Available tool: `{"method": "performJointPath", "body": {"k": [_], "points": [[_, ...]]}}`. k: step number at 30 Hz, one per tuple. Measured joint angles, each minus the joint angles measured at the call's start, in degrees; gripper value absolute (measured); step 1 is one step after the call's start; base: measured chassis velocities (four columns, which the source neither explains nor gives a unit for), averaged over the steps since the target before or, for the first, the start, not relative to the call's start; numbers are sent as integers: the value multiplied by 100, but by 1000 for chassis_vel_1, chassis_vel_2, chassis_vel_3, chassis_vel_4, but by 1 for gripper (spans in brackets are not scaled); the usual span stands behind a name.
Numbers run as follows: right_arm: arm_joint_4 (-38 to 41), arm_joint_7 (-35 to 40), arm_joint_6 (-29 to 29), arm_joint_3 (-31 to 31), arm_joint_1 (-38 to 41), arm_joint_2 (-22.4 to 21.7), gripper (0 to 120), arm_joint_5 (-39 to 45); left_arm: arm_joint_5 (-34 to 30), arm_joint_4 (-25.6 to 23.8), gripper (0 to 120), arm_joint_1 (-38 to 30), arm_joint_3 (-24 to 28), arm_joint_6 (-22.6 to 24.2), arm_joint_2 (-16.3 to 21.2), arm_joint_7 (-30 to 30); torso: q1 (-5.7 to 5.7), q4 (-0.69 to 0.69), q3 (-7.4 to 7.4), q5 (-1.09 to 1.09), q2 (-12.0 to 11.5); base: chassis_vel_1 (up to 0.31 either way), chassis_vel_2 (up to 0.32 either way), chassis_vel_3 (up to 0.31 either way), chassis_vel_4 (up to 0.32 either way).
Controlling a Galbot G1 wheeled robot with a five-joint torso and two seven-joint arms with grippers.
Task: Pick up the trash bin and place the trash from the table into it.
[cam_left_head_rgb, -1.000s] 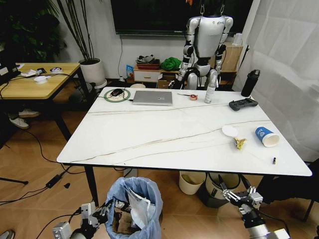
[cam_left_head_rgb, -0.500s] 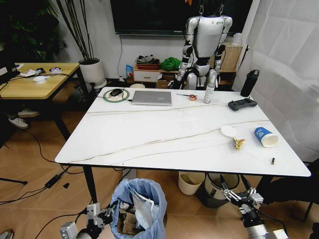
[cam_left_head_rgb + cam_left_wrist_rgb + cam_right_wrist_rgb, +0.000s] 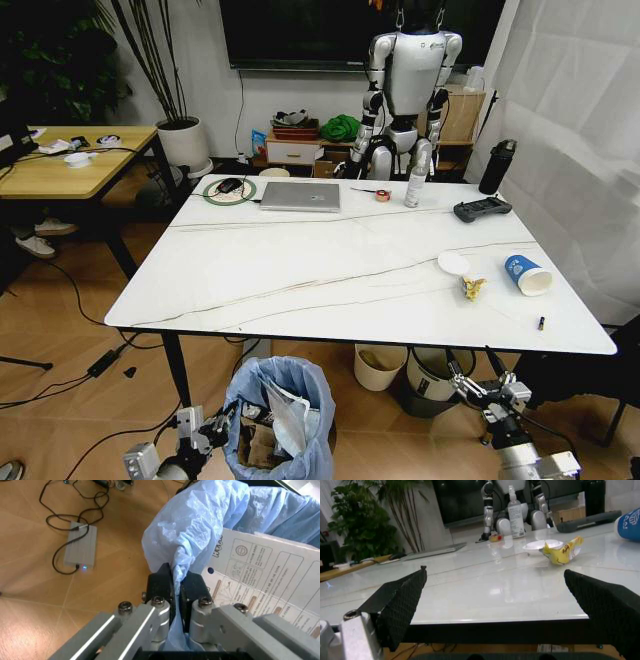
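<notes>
The trash bin, lined with a crinkled light-blue bag, sits low in front of the table's near edge. A flattened cardboard box and white paper lie inside it. My left gripper is shut on the bin's bag-covered rim. On the white marble table, near its right side, lie a blue-white paper cup, a yellow wrapper and a white round piece. Below the table's right front edge my right gripper stands open and empty, facing the yellow wrapper across the tabletop.
A laptop, a spray bottle, a controller and a black flask stand at the table's far side. A cream bucket and a grey bin sit under it. A wooden desk is at left; cables cross the floor.
The whole head view has shifted a little, so the camera moved. The left gripper still holds the bin's rim; the right gripper stays open.
</notes>
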Motion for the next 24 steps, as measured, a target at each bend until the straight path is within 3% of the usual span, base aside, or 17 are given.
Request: {"method": "performJointPath", "body": {"k": [24], "points": [[-7,-34,-20,28,-7,-49,100,121,70,-29,0,94,-12,-2,-73,8,0,0,0,-1,-1,-57,-57,53,57]]}}
